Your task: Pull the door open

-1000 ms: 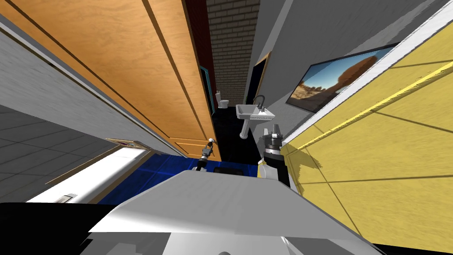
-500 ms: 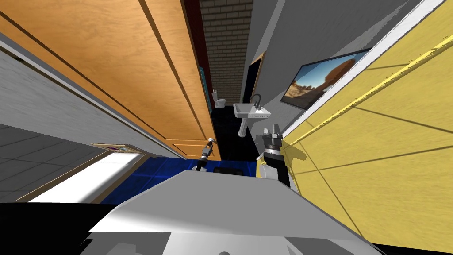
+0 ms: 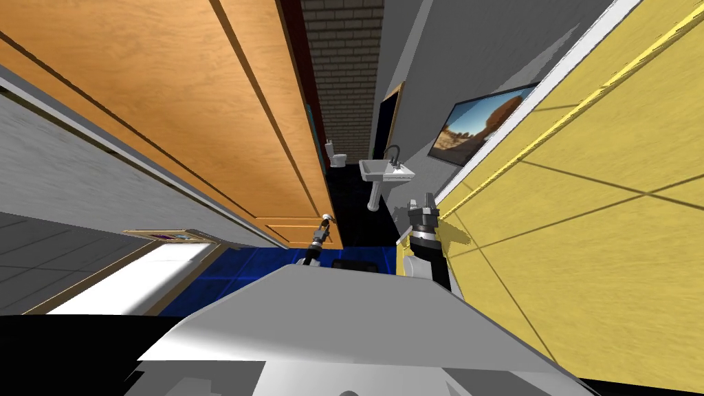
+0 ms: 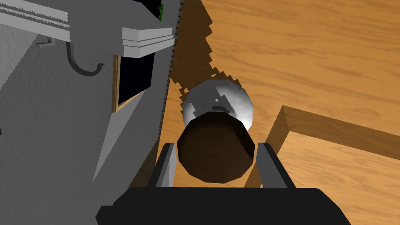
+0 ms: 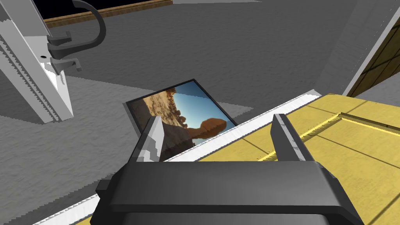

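Gripping the door knob (image 4: 218, 99), the left gripper (image 4: 217, 146) has its two fingers (image 4: 168, 164) pressed against the sides of the knob's dark brown round part, with the silver ball just beyond their tips. In the head view the gripper and knob sit a little left of centre and just below the middle, at the lower end of the orange wooden door (image 3: 206, 103), which fills the upper left of the frame. Right of the door's free edge, a gap at the centre shows a white sink (image 3: 381, 172) and a small toilet (image 3: 337, 158). The right gripper (image 3: 421, 201) hangs right of centre beside a yellow panelled surface (image 3: 584, 240), its fingers spread apart and holding nothing.
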Controlling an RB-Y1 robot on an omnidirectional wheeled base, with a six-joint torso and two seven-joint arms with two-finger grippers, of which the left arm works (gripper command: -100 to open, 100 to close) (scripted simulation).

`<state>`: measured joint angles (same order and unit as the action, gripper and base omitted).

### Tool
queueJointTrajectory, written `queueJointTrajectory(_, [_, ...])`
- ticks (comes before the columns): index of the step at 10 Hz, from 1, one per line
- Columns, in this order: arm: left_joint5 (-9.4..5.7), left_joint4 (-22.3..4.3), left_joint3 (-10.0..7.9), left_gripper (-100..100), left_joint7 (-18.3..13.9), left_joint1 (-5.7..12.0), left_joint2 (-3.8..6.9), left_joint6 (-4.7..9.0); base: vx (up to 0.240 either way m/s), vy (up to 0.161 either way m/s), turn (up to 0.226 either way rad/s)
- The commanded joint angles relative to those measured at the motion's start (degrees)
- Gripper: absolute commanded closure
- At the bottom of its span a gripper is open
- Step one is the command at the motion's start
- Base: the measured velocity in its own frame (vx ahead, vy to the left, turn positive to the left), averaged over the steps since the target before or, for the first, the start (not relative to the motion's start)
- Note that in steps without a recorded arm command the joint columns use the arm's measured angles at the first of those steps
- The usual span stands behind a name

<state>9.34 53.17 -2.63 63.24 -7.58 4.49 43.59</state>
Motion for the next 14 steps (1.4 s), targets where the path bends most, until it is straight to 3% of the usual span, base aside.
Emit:
queueJointTrajectory(1, [-0.44, -0.2, -0.21, 100, -1.6, -0.01, 0.34, 0.06, -0.046, 0.016, -0.038])
queueJointTrajectory(5, [-1.94, -0.7, 0.23, 100, -7.3, 0.39, 1.1, 0.16, -0.05, 0.021, -0.062])
queueJointTrajectory(6, [-0.57, -0.2, -0.65, -100, -4.1, 0.48, 1.37, 0.23, -0.126, 0.049, -0.095])
queueJointTrajectory(10, [1.81, -0.1, -2.47, -100, 0.0, 1.19, 1.61, 0.6, -0.184, 0.031, -0.036])
queueJointTrajectory(14, [4.35, -0.2, -4.36, -100, 4.1, 2.0, 0.87, 0.74, -0.131, 0.019, 0.009])
